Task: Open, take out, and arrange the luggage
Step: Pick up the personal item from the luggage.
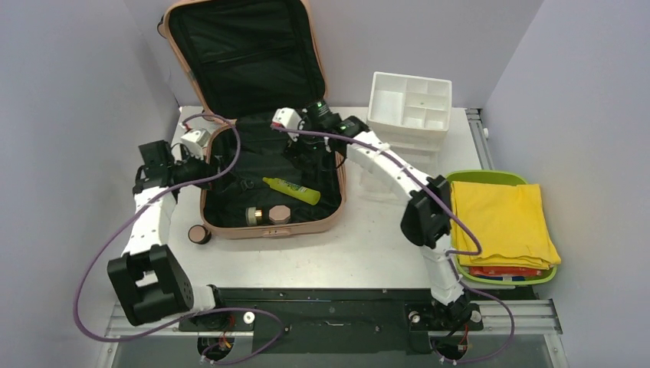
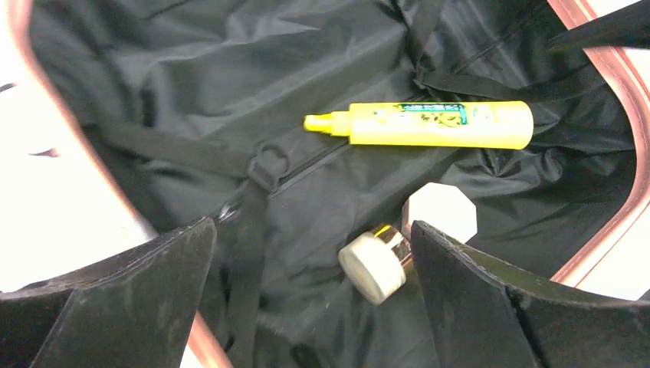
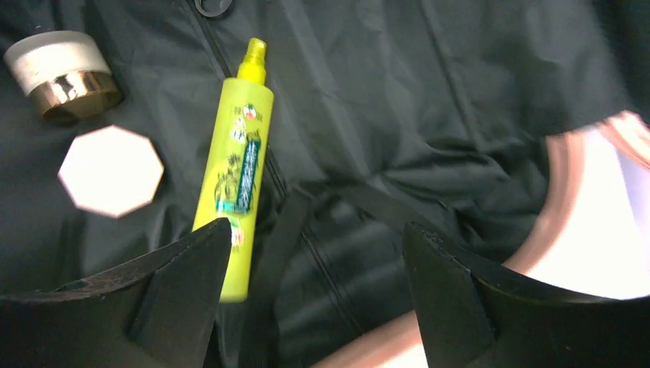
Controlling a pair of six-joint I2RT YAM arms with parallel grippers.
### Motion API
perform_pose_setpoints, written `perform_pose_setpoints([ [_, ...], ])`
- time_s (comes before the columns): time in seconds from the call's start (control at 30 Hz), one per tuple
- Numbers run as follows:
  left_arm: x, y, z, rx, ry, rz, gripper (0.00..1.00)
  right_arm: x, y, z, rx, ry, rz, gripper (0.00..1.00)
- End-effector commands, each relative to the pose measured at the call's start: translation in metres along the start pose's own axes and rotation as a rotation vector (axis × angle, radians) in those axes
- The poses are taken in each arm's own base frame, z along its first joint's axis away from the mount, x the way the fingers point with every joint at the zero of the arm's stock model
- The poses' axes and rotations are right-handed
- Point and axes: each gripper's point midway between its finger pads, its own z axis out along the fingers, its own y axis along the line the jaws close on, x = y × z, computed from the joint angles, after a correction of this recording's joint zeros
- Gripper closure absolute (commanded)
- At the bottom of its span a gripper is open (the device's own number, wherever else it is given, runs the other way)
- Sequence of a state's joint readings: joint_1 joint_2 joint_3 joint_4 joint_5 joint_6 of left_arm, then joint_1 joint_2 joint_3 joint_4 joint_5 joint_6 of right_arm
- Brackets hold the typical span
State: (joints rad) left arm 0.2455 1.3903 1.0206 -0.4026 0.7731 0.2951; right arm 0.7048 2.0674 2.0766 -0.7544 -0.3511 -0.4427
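The salmon-pink luggage [image 1: 268, 228] lies open on the table, its lid [image 1: 245, 54] standing upright at the back. On its black lining lie a yellow spray bottle [image 1: 293, 190] [image 2: 429, 124] [image 3: 239, 165], a gold-banded jar with a white cap [image 1: 255, 215] [image 2: 375, 264] [image 3: 61, 73] and a pale octagonal compact [image 1: 280, 214] [image 2: 441, 211] [image 3: 111, 170]. My left gripper [image 1: 218, 172] [image 2: 313, 226] hangs open over the case's left side, holding nothing, the jar just beside its right finger. My right gripper [image 1: 306, 149] [image 3: 318, 226] is open above the back of the lining, the bottle's base by its left finger.
A white compartmented organizer [image 1: 410, 103] stands at the back right. A lime-green tray [image 1: 490, 178] at the right edge holds folded yellow cloth [image 1: 502, 222]. A small dark jar stands on the table by the case's front left corner. Grey walls close in on both sides.
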Motion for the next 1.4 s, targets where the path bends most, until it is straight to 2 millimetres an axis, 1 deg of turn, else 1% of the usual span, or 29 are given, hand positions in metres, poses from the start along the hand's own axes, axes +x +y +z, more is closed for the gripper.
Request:
perform_pose_setpoints([
  [0.0, -0.008, 0.004, -0.045, -0.013, -0.110, -0.047, 0.04, 0.011, 0.017, 0.058, -0.016, 0.075, 0.052, 0.24],
  [0.03, -0.005, 0.004, -0.053, -0.024, -0.125, -0.050, 0.04, 0.015, 0.023, 0.066, -0.020, 0.094, 0.045, 0.24],
  [0.07, 0.000, 0.009, -0.061, -0.036, -0.139, -0.073, 0.04, 0.026, 0.028, 0.079, -0.029, 0.122, 0.044, 0.24],
  [0.1, 0.000, 0.013, -0.070, -0.061, -0.159, -0.077, 0.04, 0.030, 0.033, 0.085, -0.033, 0.138, 0.038, 0.24],
  [0.2, 0.005, 0.014, -0.077, -0.072, -0.185, -0.085, 0.04, 0.050, 0.042, 0.102, -0.048, 0.194, 0.032, 0.26],
  [0.5, 0.006, 0.020, -0.082, -0.085, -0.212, -0.104, 0.04, 0.088, 0.057, 0.113, -0.089, 0.309, 0.032, 0.33],
  [0.53, 0.007, 0.020, -0.081, -0.080, -0.211, -0.108, 0.04, 0.091, 0.059, 0.113, -0.094, 0.323, 0.030, 0.36],
  [0.57, 0.007, 0.020, -0.081, -0.080, -0.213, -0.110, 0.04, 0.093, 0.058, 0.113, -0.093, 0.329, 0.027, 0.43],
  [0.6, 0.009, 0.020, -0.080, -0.074, -0.212, -0.116, 0.04, 0.092, 0.059, 0.111, -0.098, 0.334, 0.025, 0.47],
  [0.63, 0.009, 0.020, -0.080, -0.073, -0.213, -0.118, 0.04, 0.089, 0.059, 0.109, -0.103, 0.329, 0.018, 0.55],
  [0.7, 0.010, 0.021, -0.079, -0.068, -0.212, -0.125, 0.04, 0.081, 0.057, 0.101, -0.103, 0.316, 0.006, 0.66],
  [0.73, 0.011, 0.022, -0.079, -0.068, -0.212, -0.128, 0.04, 0.074, 0.056, 0.093, -0.102, 0.307, 0.001, 0.71],
  [0.77, 0.010, 0.022, -0.079, -0.069, -0.213, -0.130, 0.04, 0.063, 0.052, 0.084, -0.093, 0.286, -0.014, 0.82],
  [0.87, 0.010, 0.024, -0.080, -0.072, -0.213, -0.141, 0.04, 0.037, 0.042, 0.060, -0.057, 0.230, -0.041, 0.91],
  [0.9, 0.010, 0.024, -0.081, -0.074, -0.212, -0.144, 0.04, 0.024, 0.037, 0.046, -0.037, 0.200, -0.047, 0.94],
  [0.93, 0.009, 0.024, -0.083, -0.077, -0.214, -0.144, 0.04, 0.018, 0.033, 0.039, -0.022, 0.186, -0.051, 0.94],
  [0.97, 0.008, 0.024, -0.084, -0.078, -0.211, -0.146, 0.04, 0.005, 0.029, 0.023, -0.001, 0.154, -0.057, 0.95],
  [1.0, 0.010, 0.024, -0.085, -0.080, -0.204, -0.150, 0.04, 0.000, 0.025, 0.014, 0.014, 0.138, -0.058, 0.96],
  [1.03, 0.007, 0.024, -0.087, -0.087, -0.203, -0.143, 0.04, -0.011, 0.019, -0.004, 0.040, 0.104, -0.057, 0.96],
  [1.07, 0.011, 0.023, -0.089, -0.088, -0.190, -0.146, 0.04, -0.017, 0.015, -0.013, 0.056, 0.087, -0.054, 0.96],
  [1.1, 0.009, 0.023, -0.091, -0.094, -0.186, -0.137, 0.04, -0.025, 0.009, -0.032, 0.083, 0.055, -0.052, 0.96],
  [1.13, 0.012, 0.021, -0.092, -0.093, -0.172, -0.137, 0.04, -0.029, 0.005, -0.042, 0.097, 0.037, -0.048, 0.96],
  [1.17, 0.010, 0.019, -0.094, -0.098, -0.169, -0.128, 0.04, -0.035, -0.002, -0.062, 0.126, 0.008, -0.044, 0.96],
  [1.2, 0.013, 0.017, -0.095, -0.095, -0.158, -0.130, 0.04, -0.037, -0.005, -0.072, 0.138, -0.005, -0.043, 0.96],
  [1.23, 0.012, 0.014, -0.097, -0.096, -0.159, -0.121, 0.04, -0.037, -0.013, -0.092, 0.164, -0.025, -0.035, 0.96],
  [1.27, 0.014, 0.011, -0.098, -0.090, -0.151, -0.123, 0.04, -0.036, -0.017, -0.101, 0.172, -0.033, -0.034, 0.96],
  [1.3, 0.013, 0.007, -0.100, -0.088, -0.156, -0.111, 0.04, -0.031, -0.025, -0.119, 0.196, -0.044, -0.025, 0.96],
  [1.33, 0.015, 0.004, -0.100, -0.082, -0.150, -0.110, 0.04, -0.017, -0.026, -0.121, 0.190, -0.020, -0.026, 0.96],
  [1.37, 0.013, -0.001, -0.102, -0.076, -0.154, -0.096, 0.04, -0.013, -0.036, -0.143, 0.221, -0.040, -0.023, 0.96],
])
